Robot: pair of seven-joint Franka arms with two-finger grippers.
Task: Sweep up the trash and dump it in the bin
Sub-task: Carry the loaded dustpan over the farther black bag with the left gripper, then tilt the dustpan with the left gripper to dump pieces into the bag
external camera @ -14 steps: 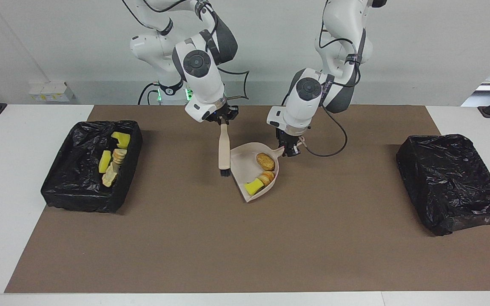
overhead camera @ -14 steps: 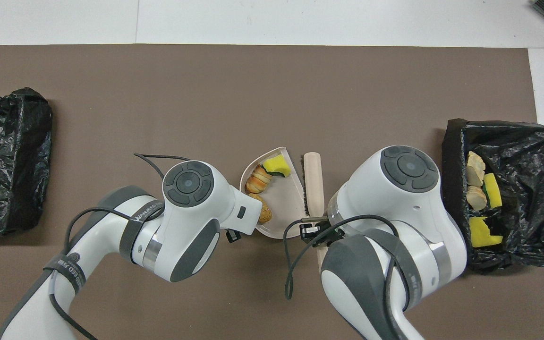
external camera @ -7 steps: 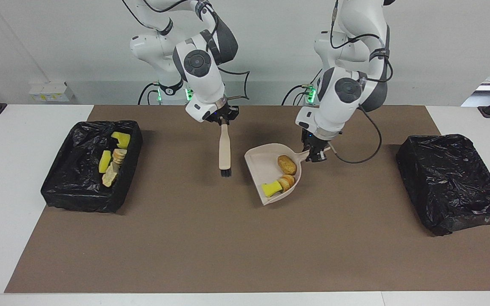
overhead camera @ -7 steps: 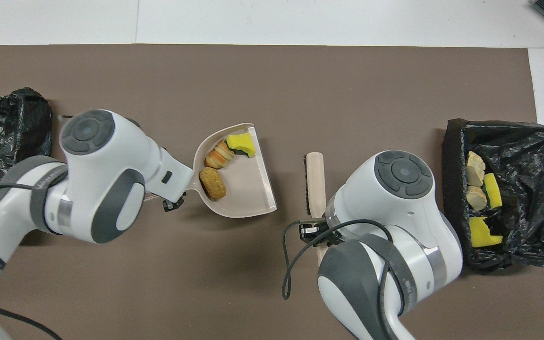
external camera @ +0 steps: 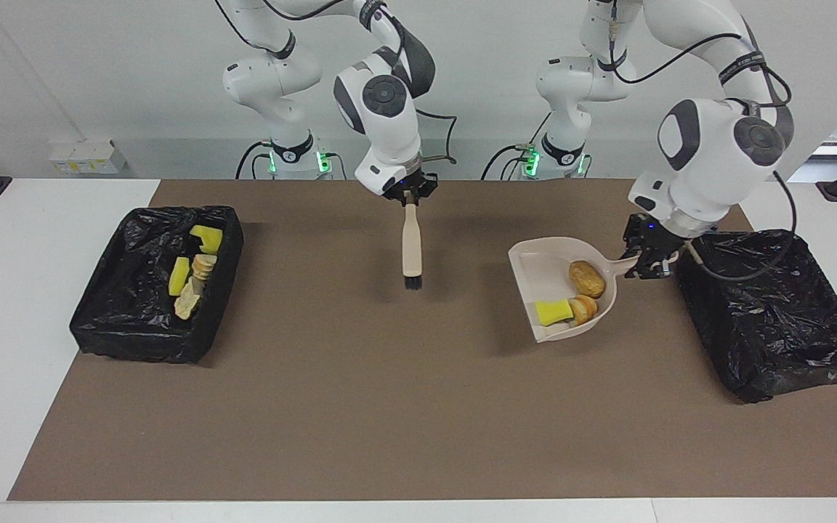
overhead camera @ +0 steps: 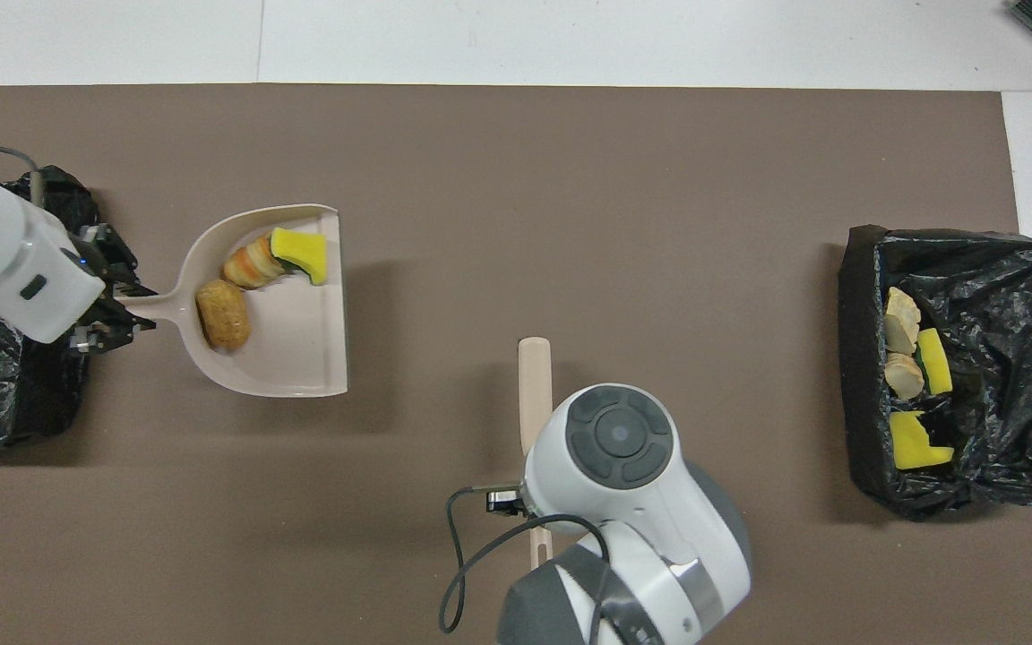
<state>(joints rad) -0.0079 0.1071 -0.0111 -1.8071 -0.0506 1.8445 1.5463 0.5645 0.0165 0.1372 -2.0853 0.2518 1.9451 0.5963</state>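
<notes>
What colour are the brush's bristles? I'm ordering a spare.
Black bristles on the beige brush; clearest in the facing view.

Two arms, glossy white shells with dark grey joint bands and round grey end caps. Black cables looped along the links. Green lamps lit at both bases. Small black end effector on each wrist.

Three scraps of trash ride in a raised beige dustpan [external camera: 556, 272]: a yellow sponge piece [external camera: 553, 312], a croissant-like chunk [external camera: 583, 308] and a brown bread-like chunk [external camera: 587, 279]. Four more scraps [external camera: 193, 272] lie in the open black-lined bin [external camera: 135, 327] at the right arm's end of the desk.
</notes>
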